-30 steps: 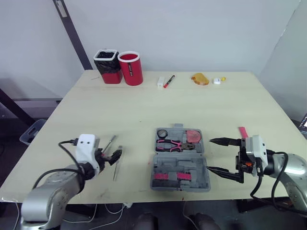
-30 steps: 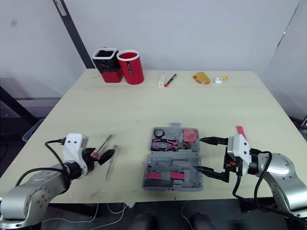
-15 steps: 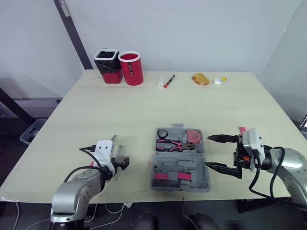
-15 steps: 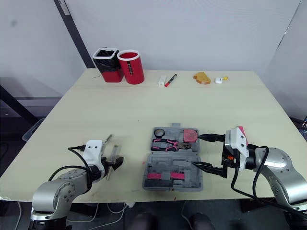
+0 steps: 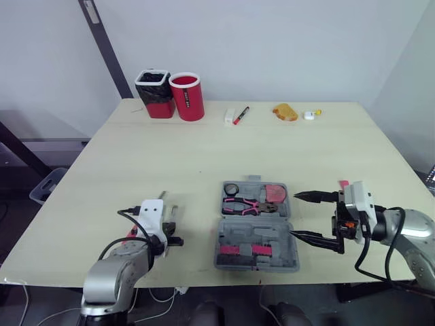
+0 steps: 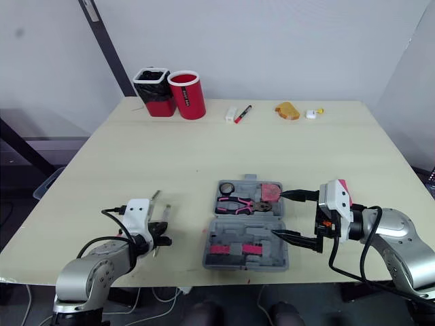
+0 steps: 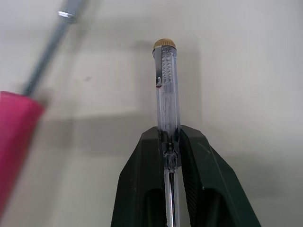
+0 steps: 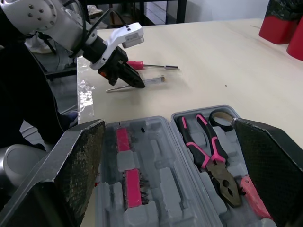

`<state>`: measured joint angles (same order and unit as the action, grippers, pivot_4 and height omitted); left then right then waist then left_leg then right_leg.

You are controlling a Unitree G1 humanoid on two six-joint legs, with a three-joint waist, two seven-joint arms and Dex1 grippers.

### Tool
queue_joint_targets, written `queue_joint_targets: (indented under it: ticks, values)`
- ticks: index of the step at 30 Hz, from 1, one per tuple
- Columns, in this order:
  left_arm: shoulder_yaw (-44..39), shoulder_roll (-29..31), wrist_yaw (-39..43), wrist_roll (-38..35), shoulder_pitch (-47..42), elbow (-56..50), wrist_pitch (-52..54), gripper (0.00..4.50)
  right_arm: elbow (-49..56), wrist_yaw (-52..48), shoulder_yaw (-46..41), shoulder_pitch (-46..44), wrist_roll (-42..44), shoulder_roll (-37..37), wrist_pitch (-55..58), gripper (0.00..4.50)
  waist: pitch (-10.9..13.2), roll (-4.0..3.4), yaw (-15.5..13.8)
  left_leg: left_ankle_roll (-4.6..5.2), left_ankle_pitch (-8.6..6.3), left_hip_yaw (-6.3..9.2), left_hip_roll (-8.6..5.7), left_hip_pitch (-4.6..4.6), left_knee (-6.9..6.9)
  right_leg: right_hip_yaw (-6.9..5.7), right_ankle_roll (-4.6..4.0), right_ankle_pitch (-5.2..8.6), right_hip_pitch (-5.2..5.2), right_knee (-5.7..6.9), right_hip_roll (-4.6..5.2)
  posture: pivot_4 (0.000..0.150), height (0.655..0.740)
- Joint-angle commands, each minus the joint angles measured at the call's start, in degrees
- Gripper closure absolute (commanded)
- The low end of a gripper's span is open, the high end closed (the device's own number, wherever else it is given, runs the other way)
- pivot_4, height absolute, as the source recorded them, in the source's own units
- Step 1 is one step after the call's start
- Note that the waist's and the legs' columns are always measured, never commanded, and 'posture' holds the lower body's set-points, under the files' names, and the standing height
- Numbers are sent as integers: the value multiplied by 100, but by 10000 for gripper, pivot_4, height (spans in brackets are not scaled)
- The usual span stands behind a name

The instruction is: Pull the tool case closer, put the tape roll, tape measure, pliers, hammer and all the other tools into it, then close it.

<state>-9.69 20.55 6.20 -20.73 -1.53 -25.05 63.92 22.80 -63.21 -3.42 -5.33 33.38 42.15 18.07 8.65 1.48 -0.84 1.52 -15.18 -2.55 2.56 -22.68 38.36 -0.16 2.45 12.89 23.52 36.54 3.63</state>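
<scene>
Beige table (image 5: 204,156), left claw (image 7: 169,135) near front edge gripping clear tester (image 7: 165,85), right claw (image 5: 296,216) wide beside open case (image 5: 257,239)

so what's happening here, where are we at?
Left gripper is shut on the clear screwdriver, down at the table beside a red-handled one. Right gripper hangs open at the right edge of the open case. Pliers and tape roll are already in it.

Table (image 5: 204,146): pale wood, broad, matte.
Wall (image 5: 285,41): plain white behind far edge (evenly lit).
Pole (image 5: 107,54): dark, slanting, far left.
Floor (image 5: 12,197): dark, left.
</scene>
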Motion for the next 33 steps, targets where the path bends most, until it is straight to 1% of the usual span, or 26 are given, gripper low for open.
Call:
queue_joint_targets:
  ticks: [1,6,10,11,13,14,15,17,18,19,20,21,24,27,28,29,31,33]
  values:
    - [28,57,137,-163,167,-622,280,44995,163,-15,-271,73,94,91,-77,0,1,2,5,0,0,1,0,0,0,0,0,0,0,0,0,1500,7400]
    - [52,28,94,-99,401,-863,453,44995,222,-29,-330,185,131,137,-61,0,1,2,5,0,0,9,1,0,-1,0,0,0,1,1,-1,1500,7400]
    - [206,71,150,31,618,-747,232,44995,265,-88,-366,256,177,181,-42,0,0,1,5,0,0,19,1,2,-1,1,0,0,1,0,-1,1500,7400]
    - [216,77,152,71,660,-711,145,36995,264,-103,-371,269,181,188,-49,0,0,1,5,0,0,20,1,2,-1,1,0,1,1,0,-1,1500,7400]
    - [179,60,193,71,743,-685,52,32701,254,-131,-385,295,183,200,-69,0,0,0,5,0,0,22,1,2,-1,1,0,1,1,0,-1,1500,7400]
    - [141,62,223,69,793,-695,-11,26173,250,-140,-391,302,181,201,-78,0,0,0,7,0,0,24,1,2,-1,1,0,1,1,0,-1,1500,7400]
    - [106,74,265,63,834,-711,-67,21507,247,-144,-394,303,180,201,-82,0,-1,-1,13,0,0,27,1,3,-1,1,0,1,1,0,-1,1500,7400]
    - [46,101,353,29,891,-756,-136,13999,239,-155,-408,309,178,196,-91,0,-1,-1,17,0,0,31,2,5,-1,1,0,1,0,1,-2,1500,7400]
    - [-46,187,484,-50,926,-837,-131,7743,229,-162,-418,323,168,188,-111,0,-1,-1,20,0,0,33,2,6,-1,1,0,1,1,1,-3,1500,7400]
    - [-118,255,587,-105,950,-886,-131,2795,225,-160,-417,328,157,180,-122,0,-1,-1,19,0,0,35,3,6,-1,1,0,1,1,3,-4,1500,7400]
    - [-197,427,763,-192,972,-992,-103,1195,210,-157,-421,339,145,169,-144,0,-1,-2,19,0,0,35,3,6,-1,1,0,1,1,3,-4,1500,7400]
    - [-290,640,972,-286,974,-1079,-96,1195,194,-150,-423,354,130,153,-173,0,0,0,21,0,0,36,3,6,-1,1,0,1,1,3,-4,1500,7400]
    - [-537,1543,1803,-685,859,-1212,81,1195,161,-123,-447,430,95,108,-289,0,3,1,9,0,0,38,6,2,-1,-2,-1,3,6,5,-6,1500,7400]
    - [-437,2785,2754,-832,605,-981,-97,1195,187,-53,-452,493,66,54,-367,0,7,-2,-14,-1,0,38,6,-2,0,-12,-1,4,14,5,-3,1500,7400]
    - [-190,3423,3263,-614,456,-814,-573,1195,235,-11,-476,548,67,33,-394,0,11,-5,-20,-1,0,38,6,-1,0,-10,0,3,14,0,0,1500,7400]
    - [-9,3844,3607,-452,356,-696,-919,1195,269,18,-493,586,71,20,-412,0,13,0,-15,-1,0,34,-1,-3,0,-7,1,4,14,0,8,1500,7400]
    - [366,4464,4265,-217,147,-388,-1570,1195,306,53,-497,630,68,9,-438,0,14,-2,-8,-1,0,32,-2,-7,0,-9,0,3,14,-4,8,1500,7400]
    - [987,4991,5062,310,-362,89,-2642,1195,332,68,-499,692,62,7,-477,0,17,-11,-3,-2,0,21,-3,-5,-4,-3,0,2,13,-12,11,1500,7400]
